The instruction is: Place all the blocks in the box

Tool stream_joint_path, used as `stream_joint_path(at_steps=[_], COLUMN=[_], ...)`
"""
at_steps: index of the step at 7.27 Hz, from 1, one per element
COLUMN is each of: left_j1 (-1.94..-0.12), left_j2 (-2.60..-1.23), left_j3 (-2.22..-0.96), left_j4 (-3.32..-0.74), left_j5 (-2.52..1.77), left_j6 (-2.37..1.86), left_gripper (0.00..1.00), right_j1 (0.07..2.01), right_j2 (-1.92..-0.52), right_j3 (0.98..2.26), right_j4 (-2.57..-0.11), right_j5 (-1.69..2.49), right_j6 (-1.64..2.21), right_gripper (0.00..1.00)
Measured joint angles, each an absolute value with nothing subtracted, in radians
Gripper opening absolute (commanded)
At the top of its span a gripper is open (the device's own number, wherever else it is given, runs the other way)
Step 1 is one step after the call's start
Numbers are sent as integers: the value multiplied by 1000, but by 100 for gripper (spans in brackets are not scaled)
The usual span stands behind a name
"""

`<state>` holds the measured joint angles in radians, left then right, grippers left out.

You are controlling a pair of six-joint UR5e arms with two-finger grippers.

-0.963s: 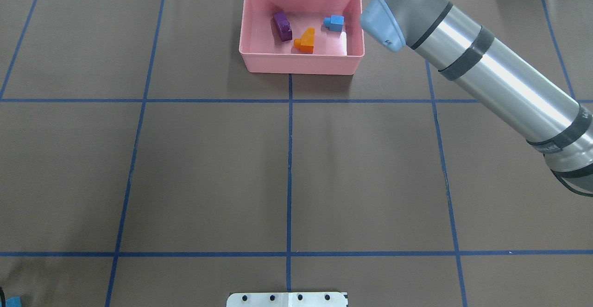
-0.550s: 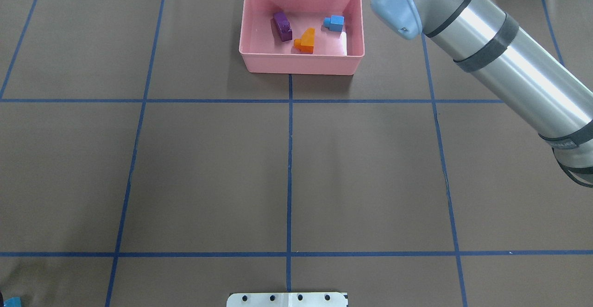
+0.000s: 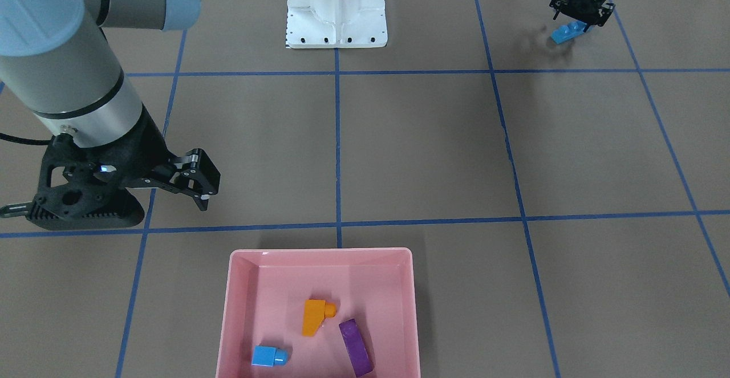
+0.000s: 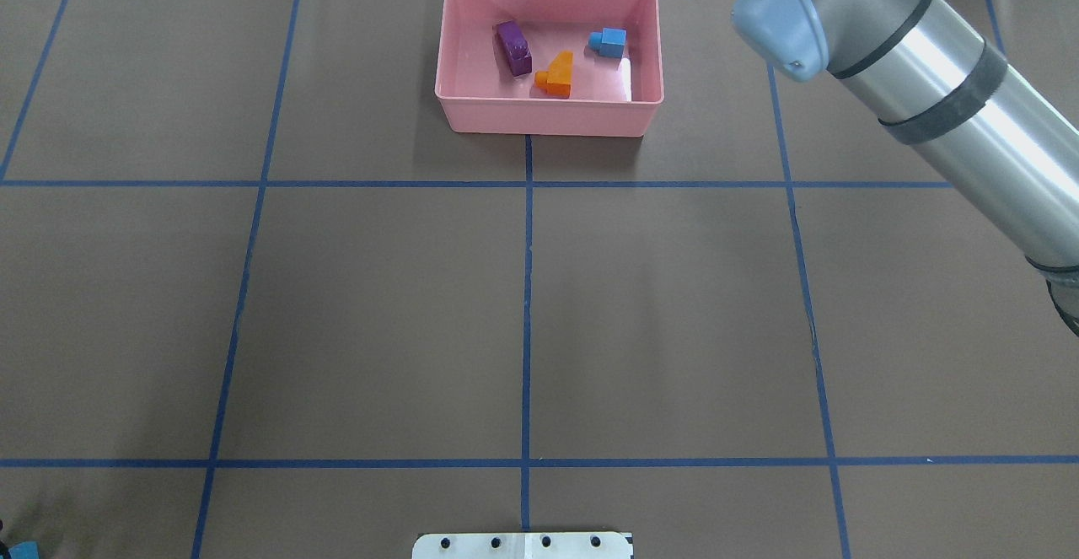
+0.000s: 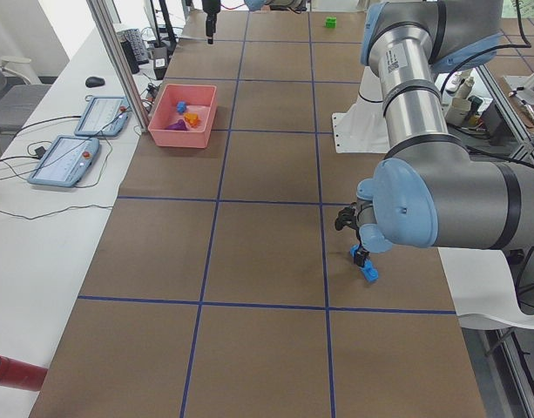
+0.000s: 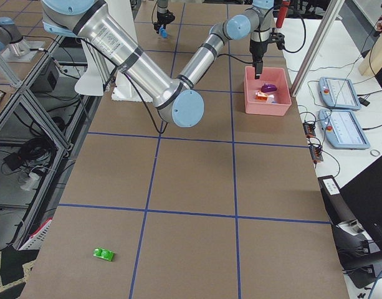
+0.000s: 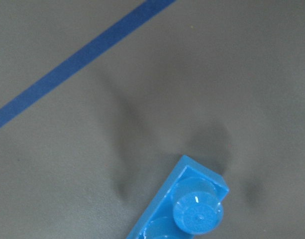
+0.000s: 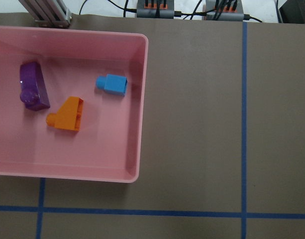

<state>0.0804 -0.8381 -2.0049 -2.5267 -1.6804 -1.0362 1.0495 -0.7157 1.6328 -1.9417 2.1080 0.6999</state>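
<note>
Left fingers [image 3: 578, 21]: front view, open over one long blue brick [image 3: 567, 32], tilted.
Right fingers [image 3: 202, 198]: apart, empty, near pink box [image 3: 319, 254].
Inside: three glossy bricks, orange [image 3: 313, 316], small blue [image 3: 268, 356], purple [image 3: 356, 346].
Right-side view: one green brick [image 6: 104, 254] on counter [image 6: 191, 174], well apart from pink box.

Pink box [image 4: 548, 116] at the far middle of the worktop [image 4: 379, 306], open on top. Inside, lying apart: purple block [image 4: 513, 47], orange block [image 4: 556, 75], small blue block [image 4: 609, 41]. Long blue block [image 3: 567, 32] tilted, far off on the left side. Green block [image 6: 104, 253] flat at the right end, well apart from the box.
</note>
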Motion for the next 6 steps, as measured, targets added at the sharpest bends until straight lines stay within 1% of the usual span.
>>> stream_joint_path(at_steps=[1, 4, 6], left_j1=[81, 77, 76], left_j2=[-836, -822, -752], left_j3=[-2007, -2039, -2127], left_j4=[-2527, -2532, -2532], left_j5=[-1680, -1666, -1664], left_j6=[-1039, -1134, -1225], left_gripper=[0, 0, 0], right_j1=[1068, 1136, 1188], right_j2=[-760, -974, -1137], right_j3=[1690, 1869, 1964], right_j4=[-1989, -2032, -2031], right_j5=[2109, 2111, 2114], right_j6=[641, 460, 328], right_gripper=[100, 100, 100])
